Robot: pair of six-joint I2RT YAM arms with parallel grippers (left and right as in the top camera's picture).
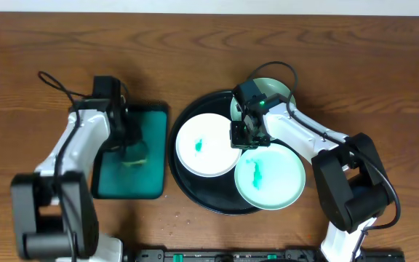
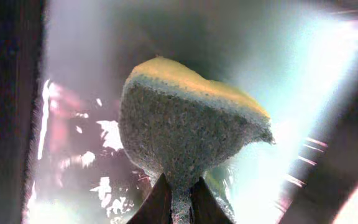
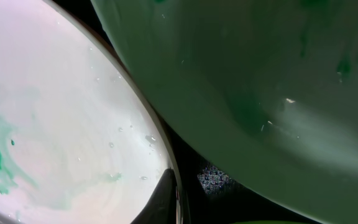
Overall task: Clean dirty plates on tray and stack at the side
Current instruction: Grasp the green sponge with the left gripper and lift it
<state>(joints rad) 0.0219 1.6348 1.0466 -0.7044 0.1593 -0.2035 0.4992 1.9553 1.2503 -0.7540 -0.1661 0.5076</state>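
The black round tray [image 1: 188, 120] holds three plates. The white plate [image 1: 213, 156] lies at its left with a teal smear. One mint plate [image 1: 275, 182] with a smear lies at the front right. The other mint plate [image 1: 275, 89] lies at the back, partly under my right arm. My right gripper [image 1: 244, 138] is shut on the white plate's right rim. In the right wrist view, one finger of that gripper [image 3: 179, 196] lies on the white plate [image 3: 61, 124], with a mint plate [image 3: 260, 74] beside it. My left gripper [image 1: 131, 145] is shut on a yellow-and-grey sponge [image 2: 185, 118].
A dark green rectangular sponge tray [image 1: 111, 182] lies left of the black tray, under the left gripper [image 2: 179, 196] and sponge [image 1: 134, 154]. Cables run behind both arms. Bare wooden tabletop [image 1: 384, 65] surrounds the trays.
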